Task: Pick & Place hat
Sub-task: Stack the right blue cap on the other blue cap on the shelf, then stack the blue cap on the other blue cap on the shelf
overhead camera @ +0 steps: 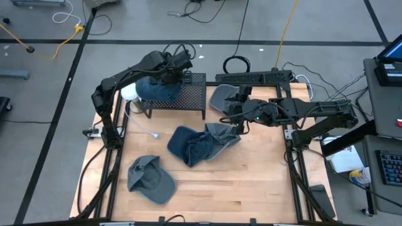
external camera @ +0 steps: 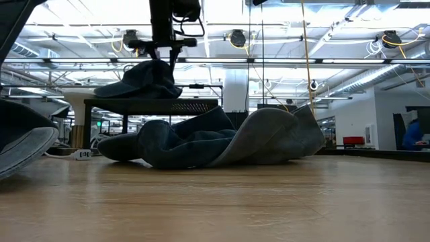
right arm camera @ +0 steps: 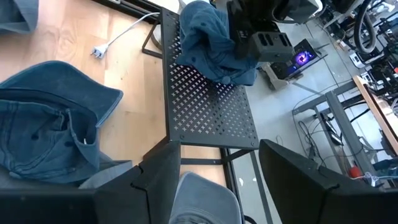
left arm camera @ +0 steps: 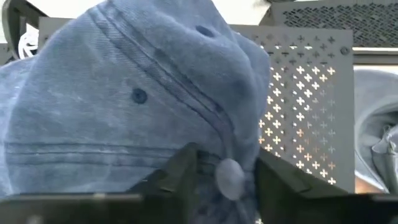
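A blue denim hat [overhead camera: 156, 91] lies on the black perforated stand [overhead camera: 191, 97] at the table's far side, with my left gripper [left arm camera: 227, 180] opening at its top. In the low view the hat [external camera: 138, 84] rests on the stand top, below that gripper [external camera: 166, 59]. My right gripper [overhead camera: 233, 113] is open and hovers right of the stand. Its fingers stand either side of a grey hat [right arm camera: 205, 199] on the table, apart from it. Two more hats [overhead camera: 201, 144] lie heaped mid-table. Another hat [overhead camera: 151, 179] sits near the left front. My left gripper is letting go of a raised fold of the blue hat's crown [left arm camera: 229, 171] between its two fingers, beside a small cloth button. The fingers [external camera: 161, 57] come from above, pointing down. The hat's lower part lies on the stand top, its crown drawn up to a peak at the fingers.
A white cable with a plug [overhead camera: 147, 130] lies on the wood in front of the stand. The table's black frame rails [overhead camera: 295, 169] run along both sides. Bare wood [overhead camera: 251, 182] shows at the near right. Cables and a power strip [overhead camera: 254, 76] lie beyond the far edge.
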